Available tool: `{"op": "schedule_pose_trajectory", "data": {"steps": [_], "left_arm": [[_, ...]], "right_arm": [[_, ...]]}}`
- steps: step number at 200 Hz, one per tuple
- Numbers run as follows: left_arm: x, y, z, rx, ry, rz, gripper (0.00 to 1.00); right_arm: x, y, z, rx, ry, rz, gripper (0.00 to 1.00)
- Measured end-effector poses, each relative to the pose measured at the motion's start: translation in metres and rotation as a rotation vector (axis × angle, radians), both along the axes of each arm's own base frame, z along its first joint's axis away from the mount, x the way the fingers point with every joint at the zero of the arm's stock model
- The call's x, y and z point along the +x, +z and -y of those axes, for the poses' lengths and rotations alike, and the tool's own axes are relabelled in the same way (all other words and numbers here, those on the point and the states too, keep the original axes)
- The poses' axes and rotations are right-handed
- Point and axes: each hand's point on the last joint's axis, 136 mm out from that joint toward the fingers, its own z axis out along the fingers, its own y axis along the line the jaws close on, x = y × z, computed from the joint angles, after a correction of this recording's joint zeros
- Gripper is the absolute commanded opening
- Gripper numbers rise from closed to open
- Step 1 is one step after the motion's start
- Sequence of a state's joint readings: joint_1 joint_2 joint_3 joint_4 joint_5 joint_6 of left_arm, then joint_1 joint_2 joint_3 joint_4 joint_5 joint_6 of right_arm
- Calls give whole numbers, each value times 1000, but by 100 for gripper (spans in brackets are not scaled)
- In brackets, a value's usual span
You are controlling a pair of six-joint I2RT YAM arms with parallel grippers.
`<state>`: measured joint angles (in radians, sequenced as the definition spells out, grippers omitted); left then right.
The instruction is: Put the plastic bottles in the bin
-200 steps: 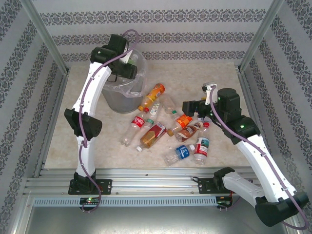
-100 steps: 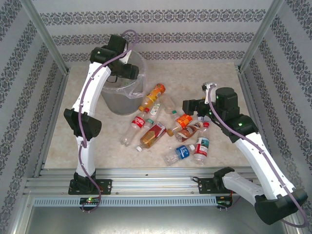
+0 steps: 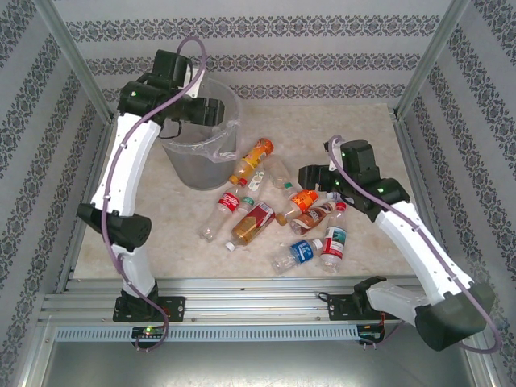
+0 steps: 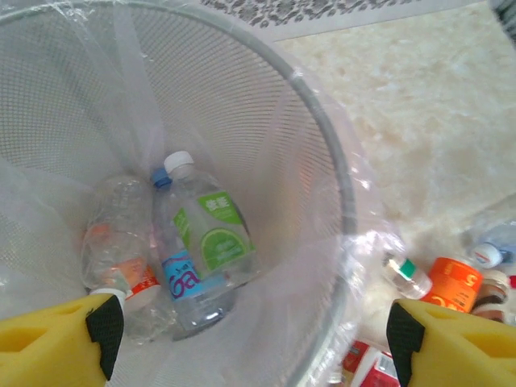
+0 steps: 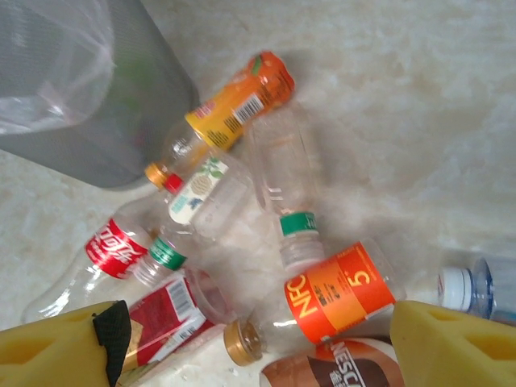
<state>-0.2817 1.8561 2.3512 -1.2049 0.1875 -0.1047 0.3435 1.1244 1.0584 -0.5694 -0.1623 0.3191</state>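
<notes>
Standing toward the far left of the desk (image 3: 161, 234): the bin (image 3: 197, 161), grey, round and lined with a clear bag.

Lying at the bottom of the bin:
- a green-labelled bottle (image 4: 211, 238) with a white cap
- a blue-labelled bottle (image 4: 184, 282) touching its side
- a crushed clear bottle (image 4: 121, 242) with a strip of orange label, just beside that

Lying in a loose heap on the desk just right of the bin: the other plastic bottles (image 3: 270, 210), about ten, all on their sides, several overlapping.

Lying nearest the bin, cap end close by its wall: an orange juice bottle (image 5: 238, 105).

Lying a little further from the bin:
- a red-labelled cola bottle (image 5: 113, 246)
- a green-banded bottle (image 5: 278, 169) with a clear body
- an orange-labelled bottle (image 5: 343, 294) with a gold cap

Lying furthest from the bin:
- a brown-labelled bottle (image 5: 339, 367)
- a small blue bottle (image 3: 300, 251)
- a white-and-teal bottle (image 3: 333, 242)

Hovering above the mouth of the bin: the left jaws, standing wide apart and gripping nothing, with the left fingers (image 4: 56, 343) showing yellow at either side over the bin's inside.

Hanging well above the side of the heap away from the bin: the right jaws, also standing apart, with the right fingers (image 5: 459, 347) high above the orange-labelled and brown-labelled bottles. Not touching either bottle.
</notes>
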Motion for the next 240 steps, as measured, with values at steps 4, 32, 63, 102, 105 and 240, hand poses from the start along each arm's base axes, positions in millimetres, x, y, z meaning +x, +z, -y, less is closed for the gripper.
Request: {"op": "schedule_pose_trajectory", "data": {"steps": [4,32,63,102,105,240], "left_arm": [[-3,1,1,-6,-9,4,86],[-35,-9,27,-11,-135,16,88],[-73,-31,73,-5,-324,26,89],[-99,-38,100,-50,-445,83,91],[-100,-38,101,-56,-450,86,91],[-136,-56,165,-313,-655,90,100]], "right_arm": [[1,-5,1,-2,-9,-19,83],[4,-30,3,19,-84,-137,81],[12,-48,1,68,-165,-225,78],[23,-84,2,74,-271,-339,77],[23,-86,2,74,-281,-346,77],[37,-141,16,102,-516,-450,75]]}}
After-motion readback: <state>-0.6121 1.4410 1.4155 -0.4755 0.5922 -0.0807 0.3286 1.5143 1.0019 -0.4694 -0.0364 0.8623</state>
